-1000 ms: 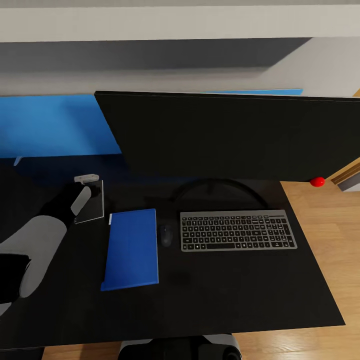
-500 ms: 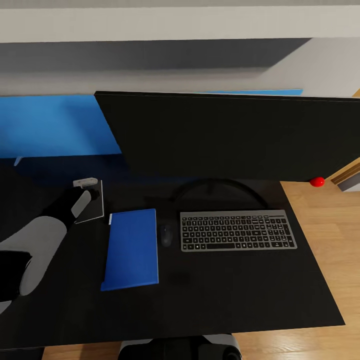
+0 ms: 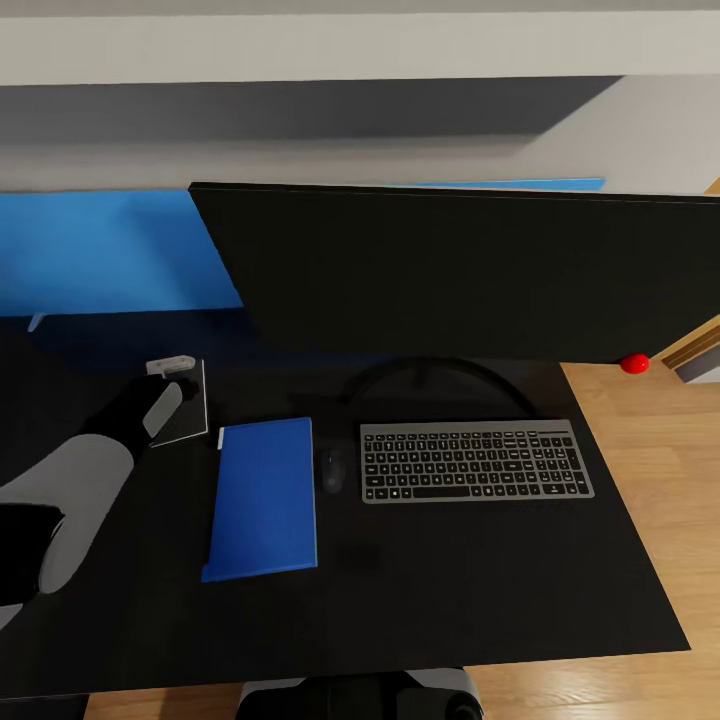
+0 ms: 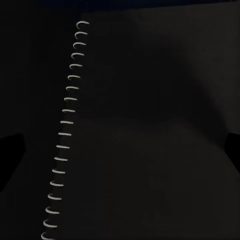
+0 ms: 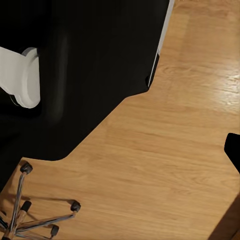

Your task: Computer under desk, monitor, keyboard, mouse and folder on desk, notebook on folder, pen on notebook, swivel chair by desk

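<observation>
While the left arm reaches across the black tabletop [image 3: 480, 600], its claw [image 3: 172, 378] sits low over the notebook [image 3: 186, 408], at the book's far end. From the left wrist, the dark cover [image 4: 150, 125] lies straight ahead between the two fingertips, one dark tip [image 4: 10, 152] showing at each side edge, set wide apart, with the white spiral binding [image 4: 65, 135] running down the cover nearer one tip. Whether the tips touch the cover or anything is gripped, I cannot tell.

Just right of the claw and a little nearer the robot lies the blue folder [image 3: 263, 497], flat, close beside the notebook but apart from it. Farther right of the claw, the mouse [image 3: 332, 468] sits just beside the folder's right edge, and the keyboard [image 3: 475, 460] lies just beyond the mouse, parallel to the front edge. Beyond the claw and to its right stands the monitor [image 3: 450, 270], its arc stand [image 3: 440, 372] behind the keyboard and a red dot [image 3: 634, 363] at its lower right corner. The blue back panel [image 3: 100, 250] rises behind the claw.

From the right wrist, a fingertip [image 5: 232, 150] of the right claw shows at the frame's edge above wood floor [image 5: 165, 150]; how far that claw is open cannot be told. The chair's chrome base [image 5: 30, 215] with black casters stands on the floor below it, near a dark slab's [image 5: 90, 60] edge.
</observation>
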Available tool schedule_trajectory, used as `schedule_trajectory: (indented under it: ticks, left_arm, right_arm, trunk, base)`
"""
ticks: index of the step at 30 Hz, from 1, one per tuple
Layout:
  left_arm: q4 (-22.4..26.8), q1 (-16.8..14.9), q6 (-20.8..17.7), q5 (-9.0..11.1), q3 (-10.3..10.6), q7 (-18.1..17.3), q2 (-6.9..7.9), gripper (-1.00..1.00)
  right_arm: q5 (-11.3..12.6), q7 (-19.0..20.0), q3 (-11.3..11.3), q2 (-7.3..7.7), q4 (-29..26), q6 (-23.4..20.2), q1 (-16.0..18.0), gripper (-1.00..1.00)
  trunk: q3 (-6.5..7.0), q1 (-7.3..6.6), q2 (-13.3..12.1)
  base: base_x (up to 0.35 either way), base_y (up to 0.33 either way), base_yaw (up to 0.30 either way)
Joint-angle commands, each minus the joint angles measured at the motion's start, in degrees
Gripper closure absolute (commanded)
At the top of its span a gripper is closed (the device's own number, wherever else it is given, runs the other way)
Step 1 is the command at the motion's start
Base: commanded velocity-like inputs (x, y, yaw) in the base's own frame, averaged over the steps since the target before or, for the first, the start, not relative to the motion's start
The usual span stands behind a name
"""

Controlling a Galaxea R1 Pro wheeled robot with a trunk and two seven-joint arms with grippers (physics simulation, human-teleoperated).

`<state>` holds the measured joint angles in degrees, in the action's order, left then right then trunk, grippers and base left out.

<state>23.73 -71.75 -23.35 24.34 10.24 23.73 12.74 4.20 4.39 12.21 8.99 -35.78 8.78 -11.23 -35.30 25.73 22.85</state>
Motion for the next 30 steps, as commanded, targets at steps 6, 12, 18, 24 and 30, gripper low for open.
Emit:
schedule_trajectory:
  ticks: [6, 12, 18, 24, 30]
  left_arm:
    - [-1.82, 0.12, -0.41, 0.69, 0.42, 0.64, 0.09, -1.0]
    - [-1.74, 0.11, -0.75, 0.8, 0.4, 0.9, 0.11, -1.0]
    - [-1.69, 0.12, -0.8, 0.85, 0.4, 1.01, 0.1, -1.0]
    - [-1.67, 0.14, -0.81, 0.83, 0.4, 1.04, 0.1, -1.0]
    - [-1.67, 0.13, -0.88, 0.84, 0.4, 0.85, 0.1, -1.0]
  right_arm:
    - [0.45, 0.09, 0.19, 0.06, -0.14, 0.0, -0.02, -1.0]
    - [0.46, 0.09, 0.19, 0.06, -0.24, -0.22, -0.02, -1.0]
    - [0.46, 0.09, 0.19, 0.06, -0.32, -0.31, -0.02, -1.0]
    - [0.46, 0.09, 0.19, 0.06, -0.4, -0.39, -0.02, -1.0]
    - [0.46, 0.09, 0.19, 0.06, -0.42, -0.42, -0.02, -1.0]
  trunk:
    - [-0.08, 0.05, 0.07]
    - [-0.08, 0.05, 0.07]
    - [-0.08, 0.05, 0.07]
    - [-0.08, 0.05, 0.07]
    - [-0.08, 0.05, 0.07]
  base:
    - [-0.092, 0.0, 0.0]
    - [-0.22, 0.0, 0.0]
    - [-0.076, 0.0, 0.0]
    - [-0.021, 0.0, 0.0]
    - [-0.163, 0.0, 0.0]
